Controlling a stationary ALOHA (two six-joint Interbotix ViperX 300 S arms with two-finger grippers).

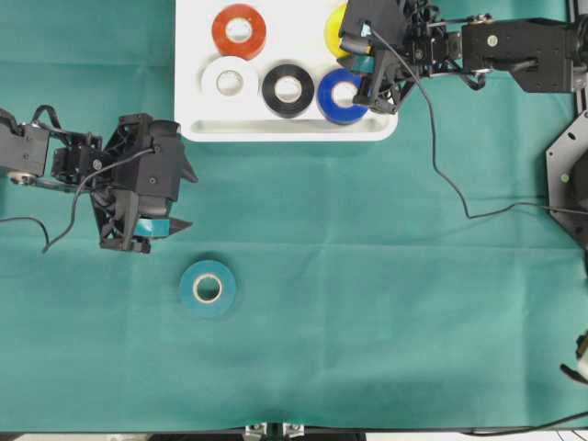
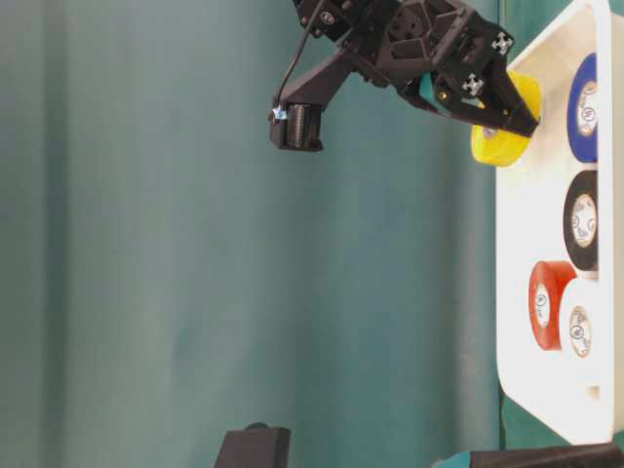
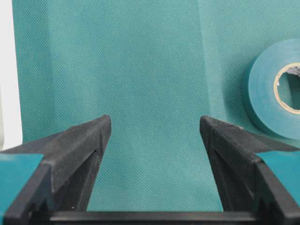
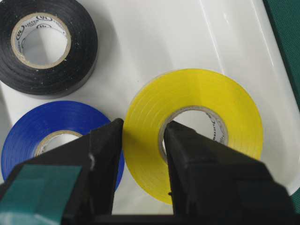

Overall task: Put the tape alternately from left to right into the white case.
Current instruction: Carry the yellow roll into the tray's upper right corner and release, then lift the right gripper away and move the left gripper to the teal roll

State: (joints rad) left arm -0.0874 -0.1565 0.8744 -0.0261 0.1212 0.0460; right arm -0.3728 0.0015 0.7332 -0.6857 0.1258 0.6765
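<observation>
Yellow tape (image 4: 192, 126) is pinched in your right end effector (image 4: 143, 140), one finger outside the ring wall and one inside the core, and it hangs over the far right corner of the white case (image 1: 285, 129). In the table-level view the roll looks lifted and tilted against the rim, not yet lying flat. Already in the case are the red-orange roll (image 1: 239, 30), white roll (image 1: 229, 81), black roll (image 1: 288, 89) and blue roll (image 1: 340, 96); the blue one sits just beside the yellow.

To finish this step well, bring the yellow roll down level into the bare spot behind the blue roll, clear of the rim, and let go only once it rests flat on the floor of the case. Lift straight up so the inner finger does not drag the roll out.

Your left end effector (image 1: 175, 197) stands wide open and empty over the counter (image 1: 367, 303), near the teal roll (image 1: 208, 288), which lies flat well outside the case.
</observation>
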